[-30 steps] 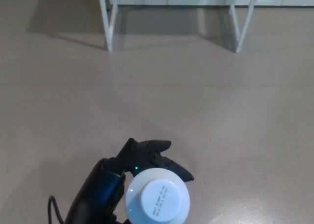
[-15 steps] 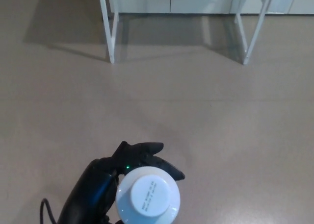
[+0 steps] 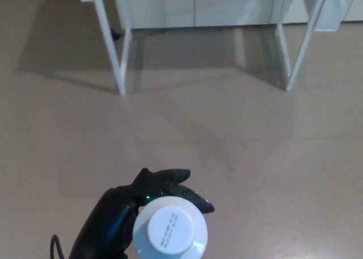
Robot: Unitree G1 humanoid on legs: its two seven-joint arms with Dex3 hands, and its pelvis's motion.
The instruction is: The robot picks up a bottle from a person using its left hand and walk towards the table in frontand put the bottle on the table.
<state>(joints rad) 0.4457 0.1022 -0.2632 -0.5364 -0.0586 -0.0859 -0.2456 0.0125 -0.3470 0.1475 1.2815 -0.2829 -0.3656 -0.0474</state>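
A white bottle (image 3: 169,230) stands upright at the bottom of the head view, seen from above with its round cap facing the camera. My left hand (image 3: 127,211) is shut on the bottle, its black fingers (image 3: 187,194) wrapped around the far side. The white legs (image 3: 113,55) of the table stand on the floor at the top left, with another leg (image 3: 303,46) at the top right. The tabletop itself is out of the picture. My right hand does not show.
A tan floor (image 3: 227,134) stretches between me and the table legs. White cabinet fronts (image 3: 195,7) line the wall behind the legs. A black cable (image 3: 55,245) loops at the bottom left beside my forearm.
The whole picture has shifted: the table legs sit lower and larger in the frame, so the camera has come closer. My left hand still holds the bottle the same way.
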